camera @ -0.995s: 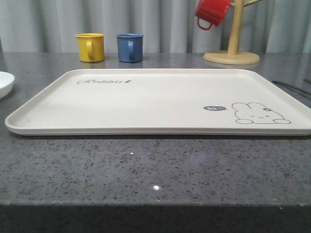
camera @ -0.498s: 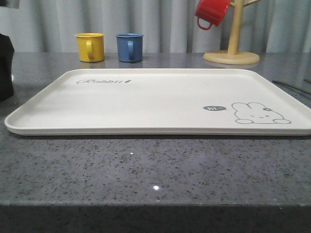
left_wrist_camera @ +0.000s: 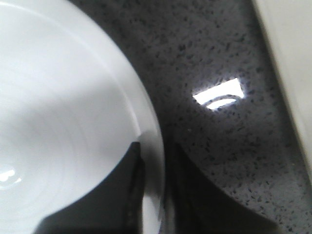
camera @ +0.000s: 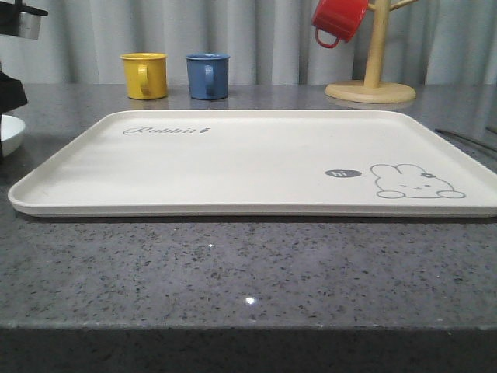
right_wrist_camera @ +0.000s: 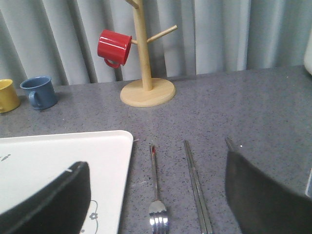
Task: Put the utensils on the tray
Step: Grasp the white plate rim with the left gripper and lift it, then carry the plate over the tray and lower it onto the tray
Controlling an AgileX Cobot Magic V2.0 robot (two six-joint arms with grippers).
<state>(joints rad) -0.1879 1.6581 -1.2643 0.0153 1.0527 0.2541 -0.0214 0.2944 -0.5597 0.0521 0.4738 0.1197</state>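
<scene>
Front view: tray (camera: 256, 159) lies flat on the grey desk (camera: 233, 272), centre of scene, nothing on it. Plate (camera: 11, 134) sits on the desk just left of the tray's left edge, partly cut off by the frame. Left gripper (left_wrist_camera: 153, 195) is at the plate; in the left wrist view its dark fingers (left_wrist_camera: 134, 185) straddle the plate rim, one over the plate, one over the desk, but contact with the rim cannot be told.

Right wrist view: fork (right_wrist_camera: 157, 195) and chopsticks (right_wrist_camera: 197, 190) lie side by side on the desk right of the tray, apart from each other, fork nearer the tray. Right gripper (right_wrist_camera: 156, 204) hovers above them, fingers spread wide, holding nothing.

Far side: yellow mug (camera: 144, 75), blue mug (camera: 207, 75), red mug (camera: 338, 19) hanging on a wooden stand (camera: 371, 78).
</scene>
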